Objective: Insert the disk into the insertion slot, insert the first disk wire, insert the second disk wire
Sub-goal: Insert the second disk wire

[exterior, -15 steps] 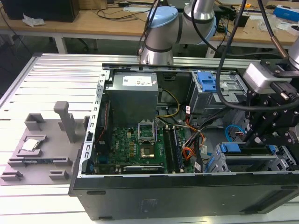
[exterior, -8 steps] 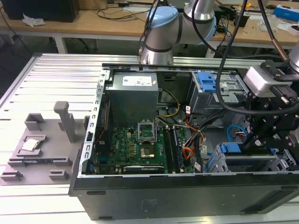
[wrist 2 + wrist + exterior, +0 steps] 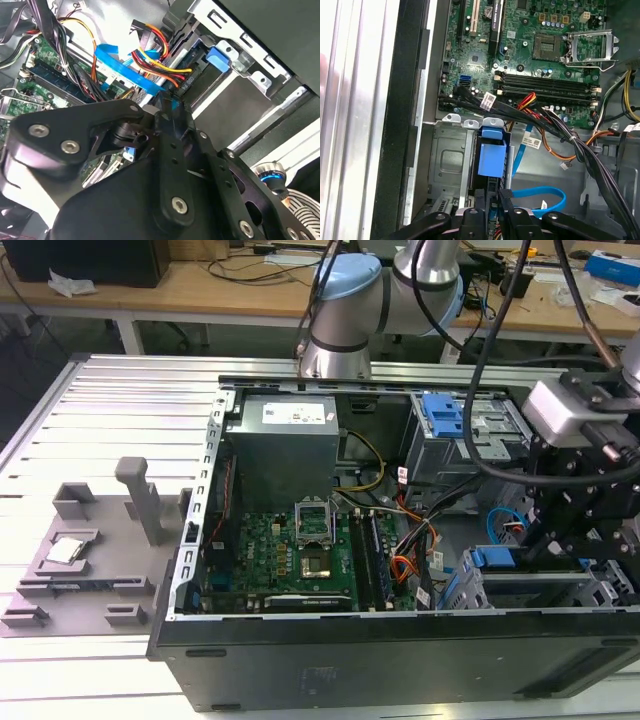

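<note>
The exterior view looks down from above and in front onto the open computer case [image 3: 330, 540] on the counter [image 3: 110, 410], taking in the arm. Both wrist views sit close inside it: the first wrist view faces the motherboard [image 3: 545, 45], the second wrist view looks past the gripper [image 3: 167, 112]; both share the light-blue cable [image 3: 540, 195].

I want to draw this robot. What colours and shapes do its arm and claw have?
The arm is made of silver tubes with round, light-blue caps at its joints. Black cables hang along it. A pale grey box sits near its wrist. The gripper is black, built from flat bars joined by silver screws.
</note>
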Controlling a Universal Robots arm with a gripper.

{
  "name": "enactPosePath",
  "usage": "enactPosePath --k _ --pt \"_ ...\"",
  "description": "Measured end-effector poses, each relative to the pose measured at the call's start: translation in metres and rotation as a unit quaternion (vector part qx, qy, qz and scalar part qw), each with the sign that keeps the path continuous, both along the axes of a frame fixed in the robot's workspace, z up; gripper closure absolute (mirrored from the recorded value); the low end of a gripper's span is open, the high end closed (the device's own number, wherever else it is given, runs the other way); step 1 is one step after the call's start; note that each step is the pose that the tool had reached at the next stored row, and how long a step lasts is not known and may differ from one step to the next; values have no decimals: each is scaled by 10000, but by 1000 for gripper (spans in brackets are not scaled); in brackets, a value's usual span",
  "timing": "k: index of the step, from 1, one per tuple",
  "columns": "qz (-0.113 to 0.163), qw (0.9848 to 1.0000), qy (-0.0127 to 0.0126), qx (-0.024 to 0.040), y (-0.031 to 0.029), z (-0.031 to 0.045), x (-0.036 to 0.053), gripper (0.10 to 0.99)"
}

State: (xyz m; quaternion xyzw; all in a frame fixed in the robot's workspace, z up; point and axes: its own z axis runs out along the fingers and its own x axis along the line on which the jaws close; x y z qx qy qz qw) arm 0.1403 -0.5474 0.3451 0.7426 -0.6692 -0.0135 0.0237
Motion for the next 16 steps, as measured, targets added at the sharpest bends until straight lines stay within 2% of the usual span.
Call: enactPosePath --k 1,4,5,6,9,11,16 --pt "1 10000 -1 -2 1 100 0 847" --pt "0 10000 -6 -2 1 230 -1 859" --pt "0 10000 -9 -2 1 276 -1 929" --pt "0 10000 -13 -2 1 387 -1 980" --pt "0 10000 -18 -2 1 503 -2 980" --pt "0 10000 -18 0 0 535 -2 980" --pt "0 10000 -18 -2 1 538 -2 980"
